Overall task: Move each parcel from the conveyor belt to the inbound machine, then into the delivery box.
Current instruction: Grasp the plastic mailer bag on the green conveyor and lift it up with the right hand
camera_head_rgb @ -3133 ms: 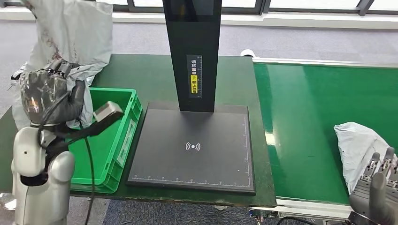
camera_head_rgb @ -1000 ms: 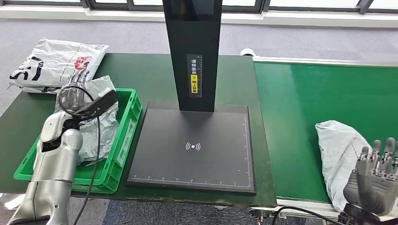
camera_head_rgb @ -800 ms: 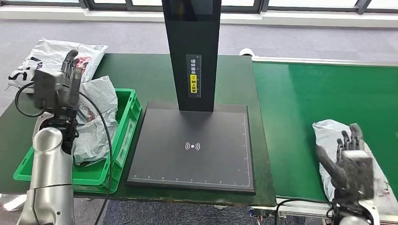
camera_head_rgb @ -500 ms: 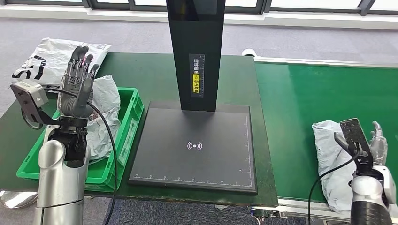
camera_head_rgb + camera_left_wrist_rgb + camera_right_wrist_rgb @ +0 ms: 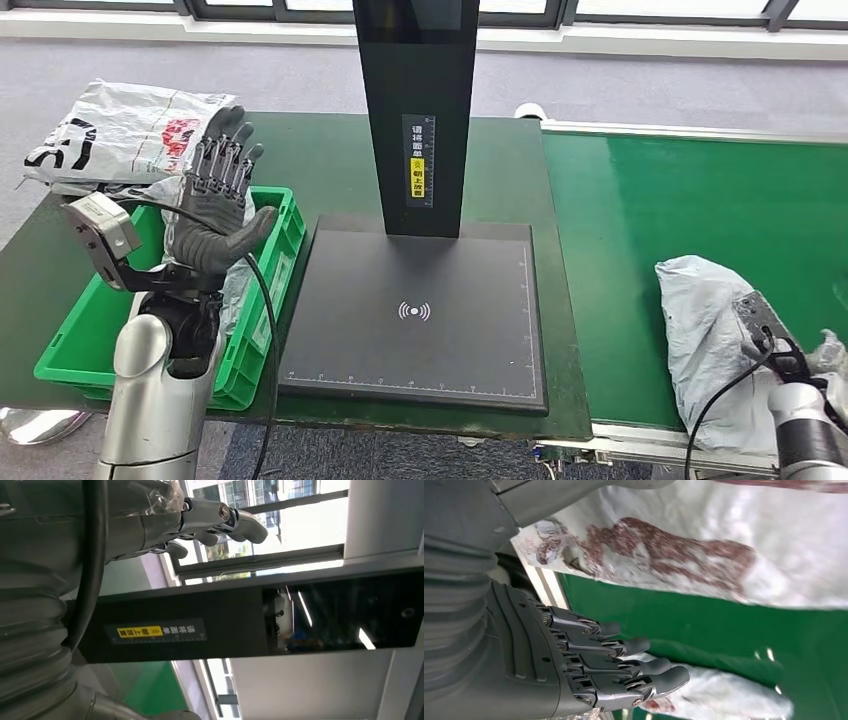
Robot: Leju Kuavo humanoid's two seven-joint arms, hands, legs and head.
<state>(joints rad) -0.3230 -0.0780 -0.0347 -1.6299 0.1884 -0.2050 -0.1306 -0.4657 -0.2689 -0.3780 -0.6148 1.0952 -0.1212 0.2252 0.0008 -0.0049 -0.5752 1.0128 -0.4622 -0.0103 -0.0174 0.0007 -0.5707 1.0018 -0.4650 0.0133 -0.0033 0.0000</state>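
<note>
At the far left, a printed white parcel (image 5: 125,135) is lying on the bench (image 5: 300,150) behind the green delivery box (image 5: 255,305). A grey parcel (image 5: 170,195) is sitting inside the box, mostly hidden by the left hand (image 5: 215,215), so one parcel looks delivered. That hand is hovering above the box with its fingers (image 5: 222,160) spread wide and holding nothing.

In the middle, the black inbound machine (image 5: 415,310) is standing with nothing on its flat plate.

On the right, another grey parcel (image 5: 715,340) is lying on the green conveyor belt (image 5: 690,200), near its front edge. The right hand (image 5: 589,675) is reaching in just beside this parcel, fingers (image 5: 644,667) loosely extended; it is not gripping yet, as far as the wrist view shows. Lifting, scanning and boxing this parcel are left to do.
</note>
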